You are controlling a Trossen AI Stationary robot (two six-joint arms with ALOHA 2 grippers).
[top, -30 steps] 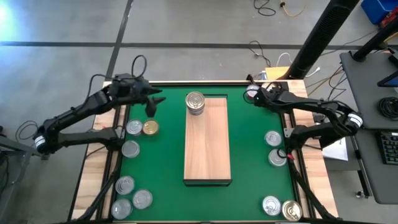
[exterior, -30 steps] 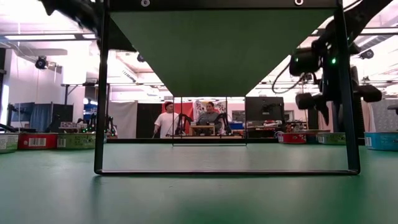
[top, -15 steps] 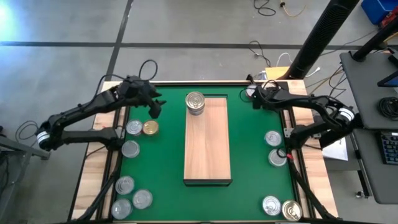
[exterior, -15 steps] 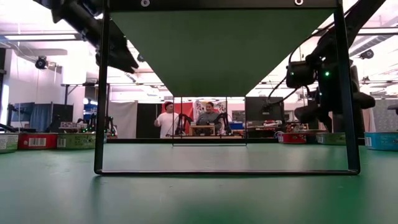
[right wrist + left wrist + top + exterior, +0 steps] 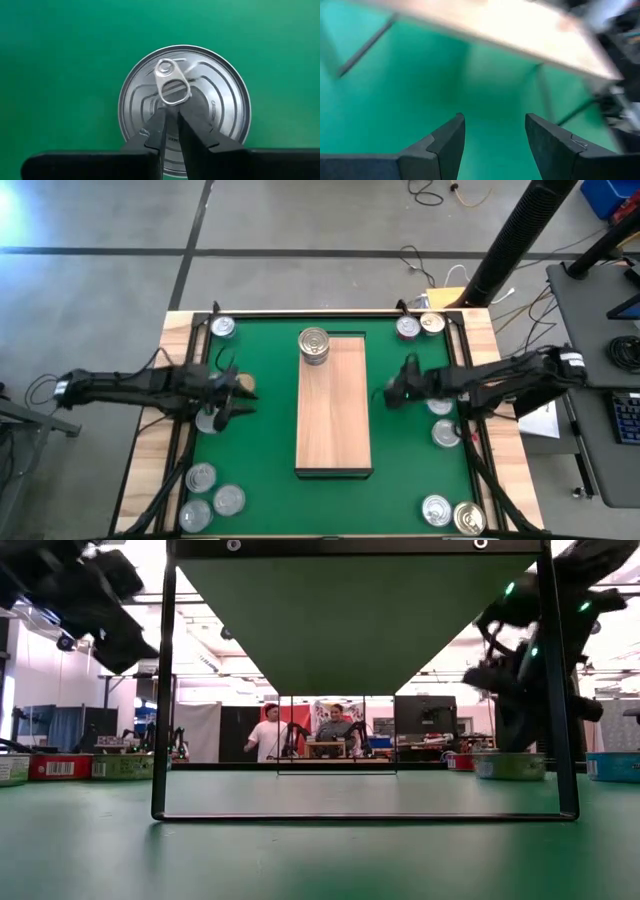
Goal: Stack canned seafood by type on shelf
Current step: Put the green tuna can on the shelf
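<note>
Only the right tool (image 5: 171, 131) view shows a silver-topped tin (image 5: 210, 100).

You are working under bright, even overhead light: the high view is clear, with a bluish glare at its far-left corner and only soft shadows under the arms on the green table (image 5: 270, 480). In the low view the room's ceiling lights blow out to white, so both arms read as dark silhouettes, smeared by motion. Your left wrist view is heavily blurred, the pale shelf (image 5: 510, 30) streaked, though the left end effector (image 5: 495, 145) stays sharp. Your right wrist view is crisp, with bright glints on the silver can (image 5: 200, 95).
</note>
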